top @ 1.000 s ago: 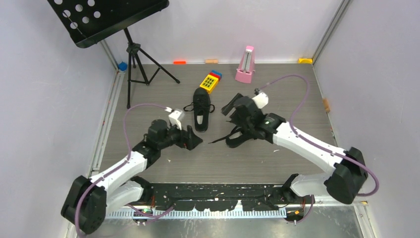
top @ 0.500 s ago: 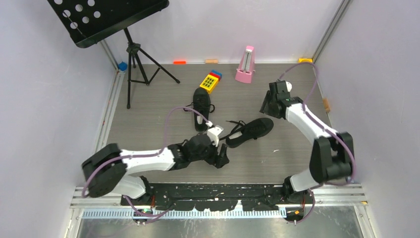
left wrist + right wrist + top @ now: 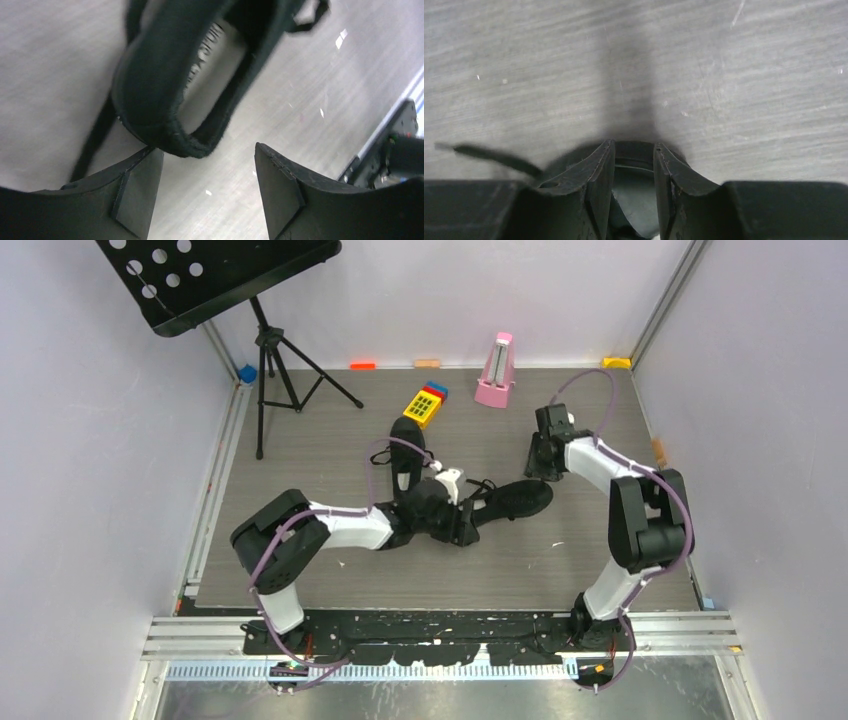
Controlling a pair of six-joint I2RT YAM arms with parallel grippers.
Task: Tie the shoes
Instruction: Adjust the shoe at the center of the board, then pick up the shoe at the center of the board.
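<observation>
Two black shoes are on the grey floor. One shoe (image 3: 407, 445) stands upright at centre. The other shoe (image 3: 515, 498) lies slanted to its right, laces loose (image 3: 478, 485). My left gripper (image 3: 466, 527) is at its heel end, open. In the left wrist view the heel collar (image 3: 150, 90) sits just ahead of my left gripper (image 3: 207, 150), close to its left fingertip, with bare floor between the jaws. My right gripper (image 3: 538, 468) hangs over the toe end. In the right wrist view a narrow gap separates the jaws of my right gripper (image 3: 634, 145); the rounded toe (image 3: 634, 200) shows through it and a lace (image 3: 494, 155) trails left.
A black music stand (image 3: 215, 270) on a tripod (image 3: 270, 370) stands back left. A yellow keypad toy (image 3: 425, 405) and a pink metronome (image 3: 495, 370) sit behind the shoes. Small coloured blocks (image 3: 362, 365) line the back wall. Walls close in on the left and right.
My left arm has swung right across the floor to the lying shoe's heel. My right arm moved away from above that shoe, went to the back right, then came to its toe. Both jaws narrowed.
</observation>
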